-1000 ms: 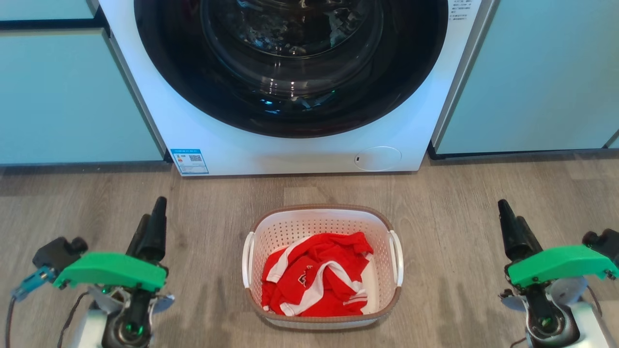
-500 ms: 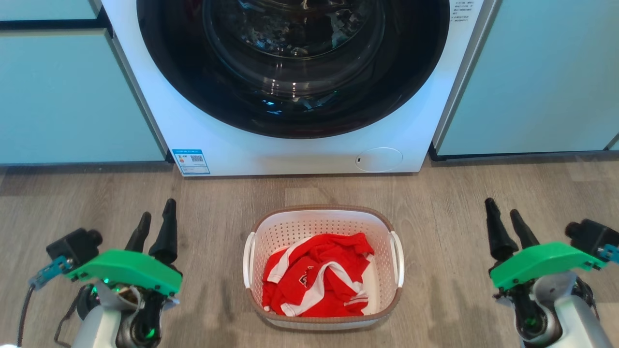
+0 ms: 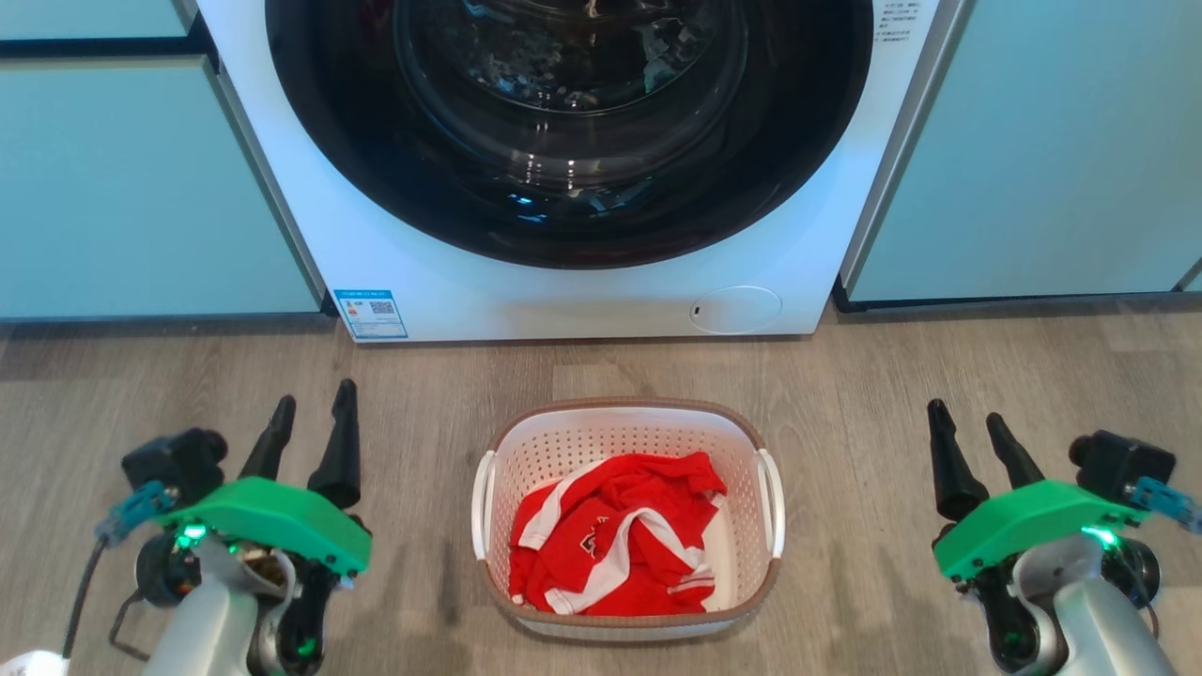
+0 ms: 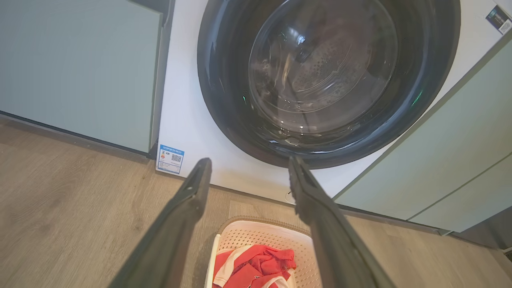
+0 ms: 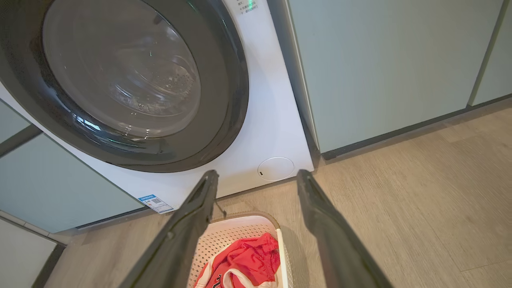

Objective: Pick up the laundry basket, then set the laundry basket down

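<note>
Laundry basket: white perforated walls, brown rim.

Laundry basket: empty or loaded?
Loaded: a crumpled red-and-white garment lies inside the laundry basket, covering most of its bottom.

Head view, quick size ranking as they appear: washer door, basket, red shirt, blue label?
Largest to smallest:
1. washer door, cropped by the top edge yet clearly largest
2. basket
3. red shirt, lying inside the basket
4. blue label, smallest
</note>
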